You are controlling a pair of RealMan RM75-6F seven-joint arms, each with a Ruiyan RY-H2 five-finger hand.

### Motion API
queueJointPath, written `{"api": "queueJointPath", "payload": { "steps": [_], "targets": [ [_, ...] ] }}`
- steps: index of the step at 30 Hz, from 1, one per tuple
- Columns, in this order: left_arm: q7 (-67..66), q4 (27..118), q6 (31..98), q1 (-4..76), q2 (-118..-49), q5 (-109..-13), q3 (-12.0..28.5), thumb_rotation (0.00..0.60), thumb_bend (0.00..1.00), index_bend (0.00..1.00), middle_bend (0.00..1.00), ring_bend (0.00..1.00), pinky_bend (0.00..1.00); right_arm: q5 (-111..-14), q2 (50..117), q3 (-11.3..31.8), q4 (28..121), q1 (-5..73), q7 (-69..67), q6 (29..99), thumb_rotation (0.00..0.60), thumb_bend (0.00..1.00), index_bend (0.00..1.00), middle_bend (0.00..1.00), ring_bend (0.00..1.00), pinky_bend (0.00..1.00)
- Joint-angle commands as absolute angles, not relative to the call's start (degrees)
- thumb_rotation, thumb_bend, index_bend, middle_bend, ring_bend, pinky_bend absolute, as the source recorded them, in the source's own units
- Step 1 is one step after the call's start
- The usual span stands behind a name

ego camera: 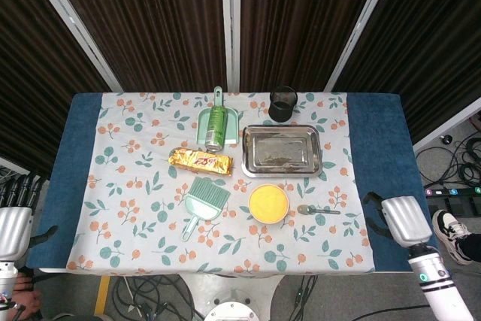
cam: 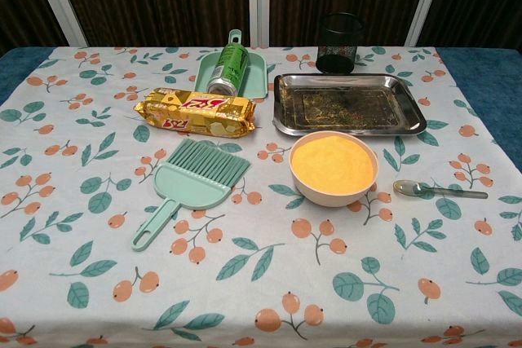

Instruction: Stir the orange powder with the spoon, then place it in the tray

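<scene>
The spoon (cam: 438, 191) lies flat on the flowered cloth (cam: 73, 193), just right of the bowl (cam: 334, 168) of orange powder (cam: 333, 163), bowl end toward it and handle pointing right; nothing touches it. The tray (cam: 349, 103), a scuffed steel one, sits directly behind the bowl, close to its far rim, with a black mesh cup (cam: 338, 41) behind the tray's left half. To the left of the tray a green can (cam: 228, 68) lies on its side in a pale green dustpan (cam: 255, 76), and nearer the front a gold snack pack (cam: 194, 112) rests across the cloth, with a green brush (cam: 188, 184) in front of it, its bristles toward the pack and handle toward the front edge. In the head view the right hand (ego camera: 401, 219) is over the blue table (ego camera: 379, 148) beyond the cloth's right edge, near the front corner and well apart from the spoon; its pale back shows, with dark, curved fingers sticking out to the left, partly open, and it holds nothing visible. The left hand (ego camera: 13, 219) sits off the table's front left corner, dark fingers pointing up and apart, empty. Neither hand appears in the chest view.
</scene>
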State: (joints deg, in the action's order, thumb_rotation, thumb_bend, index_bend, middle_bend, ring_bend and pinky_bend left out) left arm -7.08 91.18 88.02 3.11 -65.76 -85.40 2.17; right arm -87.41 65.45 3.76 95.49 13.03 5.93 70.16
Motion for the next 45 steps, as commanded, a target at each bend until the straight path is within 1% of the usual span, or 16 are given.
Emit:
{"api": "queueJointPath", "payload": {
  "steps": [1,6,12,15,17,23,37,45],
  "targets": [
    [-6.5,90.7,87.8,3.0,-65.9,-85.3,2.1,0.6,0.0,0.05,0.05,0.05,0.08,-82.5,69.8,4.2,94.3,17.4,9.4,62.8,0.6,0.23,0.45,0.9,0.97,1.0],
    [-5.5,89.9,87.2,3.2,-66.3,-85.1,2.1,0.6,0.0,0.05,0.05,0.05,0.08,-78.2,74.4,4.9,91.2,20.0,11.9,58.8,0.6,0.23,0.45,0.9,0.97,1.0],
    [-4.6,89.0,86.4,3.4,-66.8,-84.9,2.0,0.6,0.0,0.05,0.05,0.05,0.08,-74.4,77.8,4.7,87.8,22.5,14.7,54.7,0.6,0.23,0.45,0.9,0.97,1.0],
    [-4.3,88.7,86.2,3.4,-66.9,-85.0,1.9,0.6,0.0,0.05,0.05,0.05,0.08,-73.0,79.4,4.8,85.9,23.4,15.5,53.7,0.6,0.27,0.45,0.9,0.97,1.0],
    [-4.1,88.6,86.2,3.5,-66.9,-85.0,2.0,0.6,0.0,0.05,0.05,0.05,0.08,-72.4,80.2,4.8,84.8,23.9,15.9,53.4,0.6,0.28,0.45,0.9,0.97,1.0],
    [-3.8,88.4,85.9,3.5,-67.0,-84.8,1.9,0.6,0.0,0.05,0.05,0.05,0.08,-70.9,82.2,4.7,82.6,25.2,16.6,52.3,0.6,0.29,0.47,0.9,0.97,1.0],
    [-3.4,88.4,85.2,3.6,-66.8,-84.2,2.1,0.6,0.0,0.05,0.05,0.05,0.08,-69.9,84.9,3.5,79.9,26.2,16.9,52.0,0.6,0.29,0.48,0.9,0.97,1.0],
    [-3.1,88.0,85.1,3.6,-67.0,-84.2,2.0,0.6,0.0,0.05,0.05,0.05,0.08,-69.5,85.6,3.4,79.2,26.6,17.0,52.5,0.6,0.29,0.52,0.9,0.97,1.0]
  ]
}}
